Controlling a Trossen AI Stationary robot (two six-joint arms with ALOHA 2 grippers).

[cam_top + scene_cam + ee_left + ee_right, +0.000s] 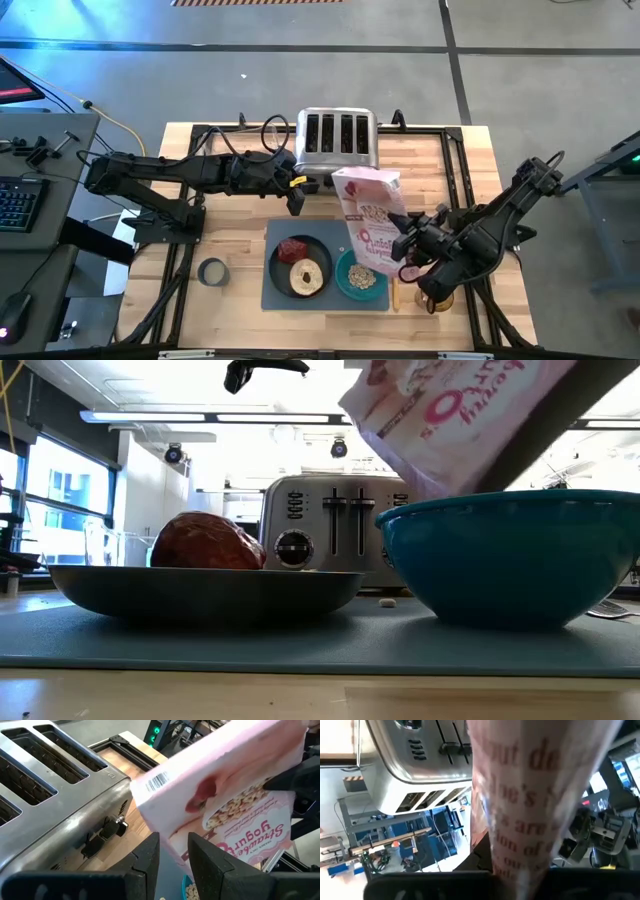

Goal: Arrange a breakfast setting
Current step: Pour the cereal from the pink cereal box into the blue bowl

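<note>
The grey mat point(325, 275) lies at the near centre of the table point(240, 165). On it, the dark grey plate point(300, 268) sits to the left and carries the dark-red food lump point(292, 249) on its far side and the tan ring point(308, 278) on its near side. The teal bowl point(361, 274) stands just right of the plate and already contains beige cereal point(361, 278). The wooden-handled spoon point(396, 293) lies right of the bowl, its long axis running near to far.

The pink-and-white cereal bag point(371, 218) is tilted directly above the bowl, its long axis running from the bowl's rim up and back toward the chrome toaster point(338, 140) at the far centre.

The right gripper point(408, 240) is clamped tight on the bag's right edge; it is the arm nearer the bowl. The left gripper point(297, 203) hangs above the mat's far edge, left of the bag, fingers point(150, 857) slightly parted and holding nothing.

Judgement: the pour appears to be in progress or ending. The next move depends on the bag staying over the bowl, which lies just left of the right gripper.
</note>
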